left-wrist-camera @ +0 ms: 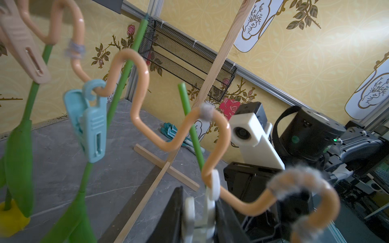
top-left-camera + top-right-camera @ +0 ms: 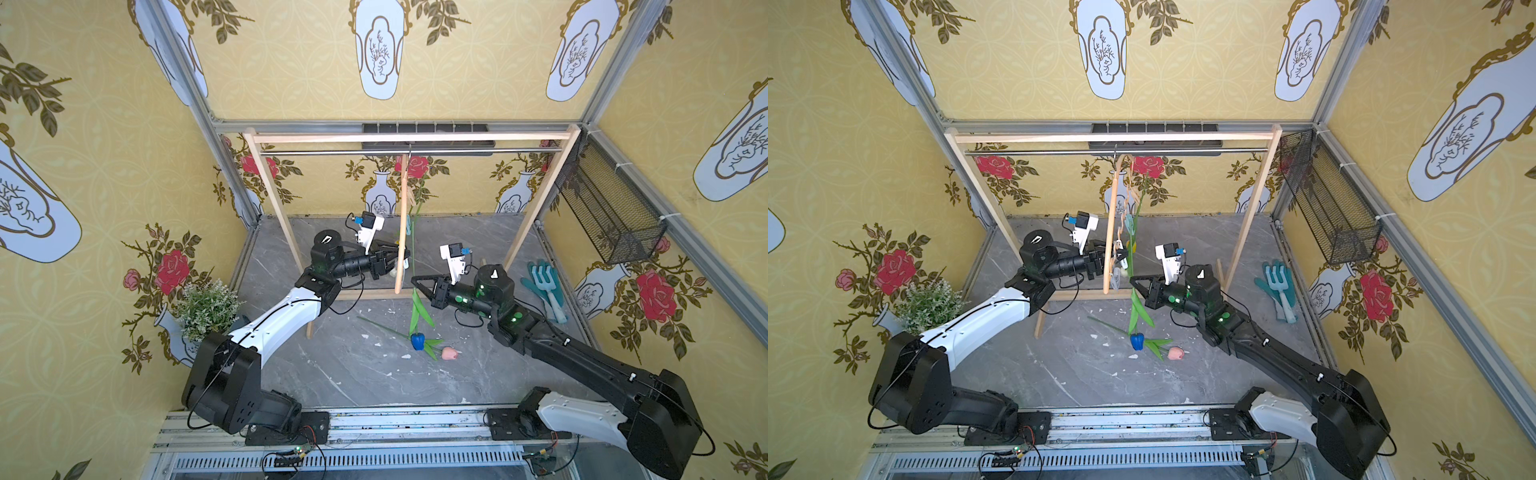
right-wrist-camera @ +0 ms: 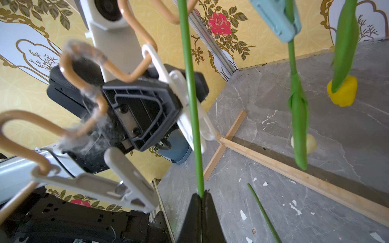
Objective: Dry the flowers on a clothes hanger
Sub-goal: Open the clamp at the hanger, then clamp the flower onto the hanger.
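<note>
Gently nudge the tulip stem (image 3: 190,94), clamped in the right gripper (image 3: 201,193), into the white peg (image 3: 176,79) just ahead; the left gripper (image 1: 199,210), pinching that peg, should let go only once it is seated.

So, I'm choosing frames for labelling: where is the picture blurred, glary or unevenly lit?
Left wrist view: the near white clothespin and yellow tulip are blurred, the wall glares. Right wrist view: the pale clothespin is soft, the held stem sharp. Both top views: sharp, evenly lit.
</note>
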`<control>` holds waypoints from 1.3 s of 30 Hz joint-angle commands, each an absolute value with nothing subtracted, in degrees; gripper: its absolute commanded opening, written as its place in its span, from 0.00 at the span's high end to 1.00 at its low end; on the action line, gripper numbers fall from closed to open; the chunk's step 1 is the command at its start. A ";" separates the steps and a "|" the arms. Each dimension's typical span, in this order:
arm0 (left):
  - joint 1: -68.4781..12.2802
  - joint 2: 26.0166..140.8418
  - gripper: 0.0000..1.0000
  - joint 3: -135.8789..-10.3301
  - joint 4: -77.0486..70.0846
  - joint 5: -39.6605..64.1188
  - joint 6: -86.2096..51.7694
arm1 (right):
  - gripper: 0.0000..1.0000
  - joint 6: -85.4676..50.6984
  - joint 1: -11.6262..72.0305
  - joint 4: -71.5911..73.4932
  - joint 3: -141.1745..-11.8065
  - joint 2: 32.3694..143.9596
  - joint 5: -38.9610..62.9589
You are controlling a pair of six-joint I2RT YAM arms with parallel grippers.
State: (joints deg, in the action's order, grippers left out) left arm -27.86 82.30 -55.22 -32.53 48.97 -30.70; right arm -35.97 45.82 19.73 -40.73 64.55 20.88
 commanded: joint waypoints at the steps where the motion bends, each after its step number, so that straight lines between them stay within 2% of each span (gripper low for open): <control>1: -29.06 82.87 0.79 -54.50 -34.16 46.71 -32.07 | 1.00 -35.83 49.49 25.42 -38.94 64.99 11.80; 6: -29.54 83.59 0.80 -51.67 -41.71 46.16 -37.52 | 1.00 -39.54 51.20 33.60 -32.73 63.13 6.10; 11: -29.54 83.68 0.82 -50.82 -43.13 46.21 -38.88 | 1.00 -41.19 50.51 33.95 -30.13 59.96 4.79; 22: -30.23 84.04 0.85 -51.86 -43.42 48.69 -41.31 | 1.00 -41.84 44.59 31.57 -35.40 64.36 18.86; 39: -30.32 84.44 0.87 -52.14 -43.58 49.12 -41.57 | 1.00 -40.94 45.15 32.32 -37.09 64.68 22.59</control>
